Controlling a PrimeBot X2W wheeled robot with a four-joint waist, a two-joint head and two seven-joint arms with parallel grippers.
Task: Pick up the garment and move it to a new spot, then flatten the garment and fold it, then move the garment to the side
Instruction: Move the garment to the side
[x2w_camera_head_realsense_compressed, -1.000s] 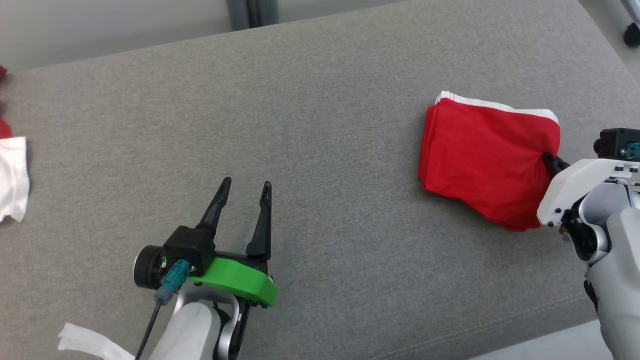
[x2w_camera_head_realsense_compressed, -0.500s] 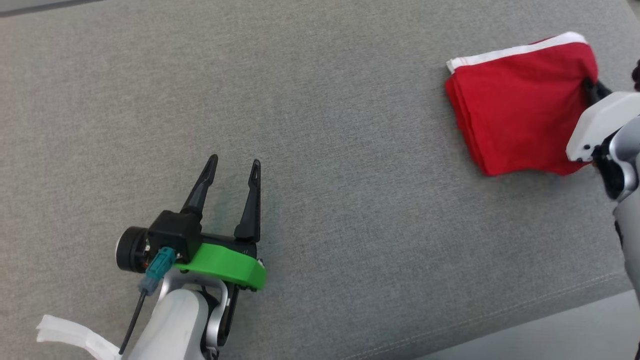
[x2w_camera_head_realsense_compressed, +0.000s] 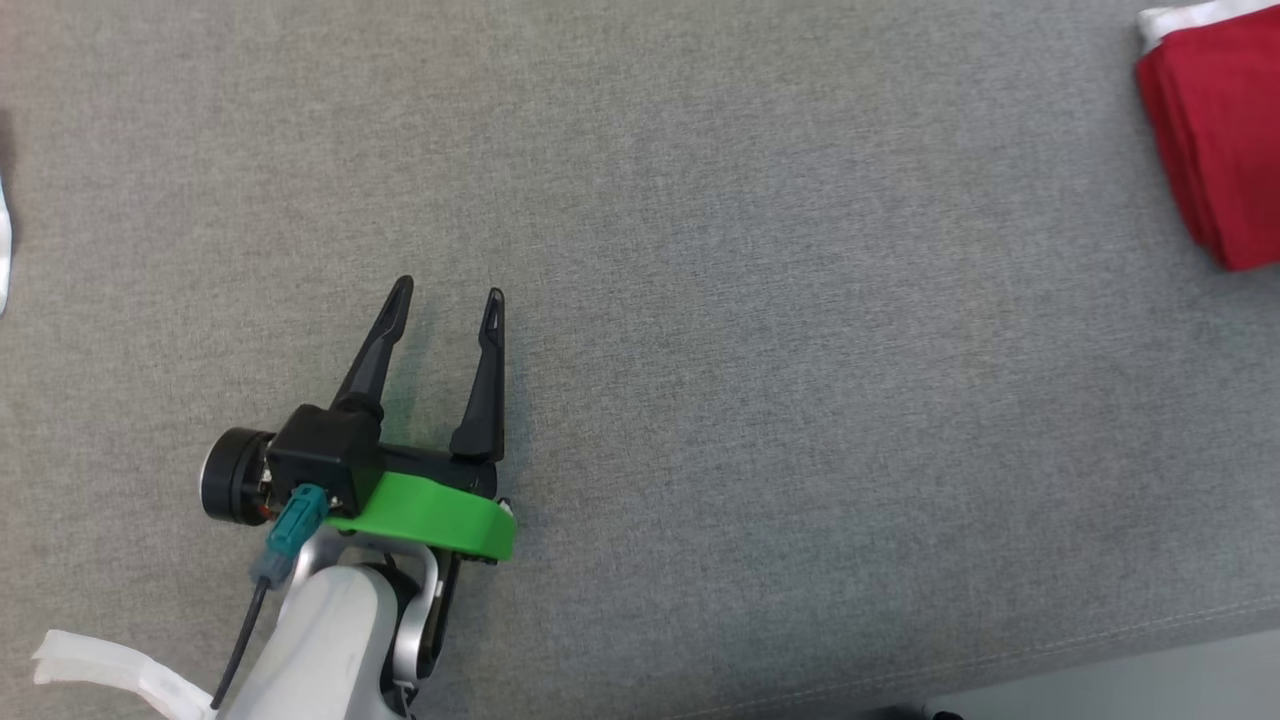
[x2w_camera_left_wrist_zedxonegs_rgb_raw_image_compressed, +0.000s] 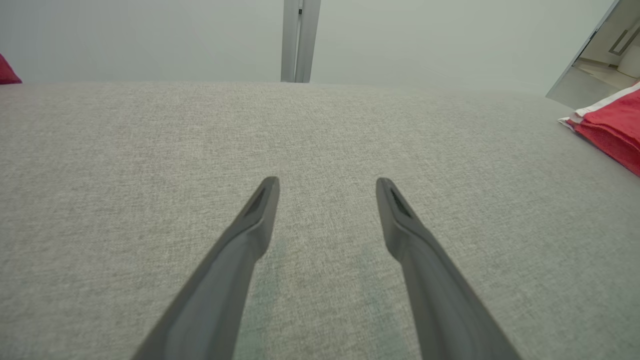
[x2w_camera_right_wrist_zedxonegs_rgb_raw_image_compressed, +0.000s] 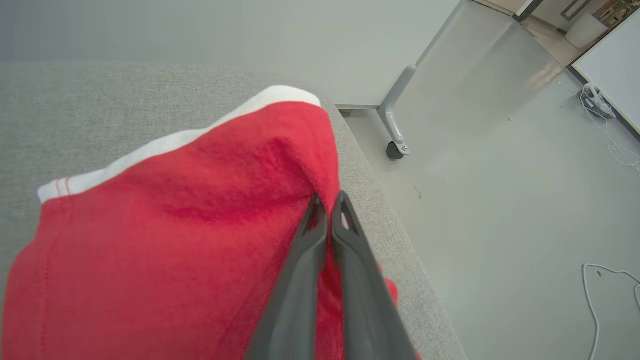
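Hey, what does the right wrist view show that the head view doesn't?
Right wrist, not head: the right claw shut on an edge of the red garment, plus the floor and a caster wheel. Head, not right wrist: the left claw, open over the grey cushion. Both: the red garment with its white trim, on the grey cushion.

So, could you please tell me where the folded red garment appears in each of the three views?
Head view: red garment at the upper right corner, cut by the edge.
Left wrist view: at the right edge.
Right wrist view: lower left and centre, pinched by the shut right tool.
Shared landmark: the garment's white band.
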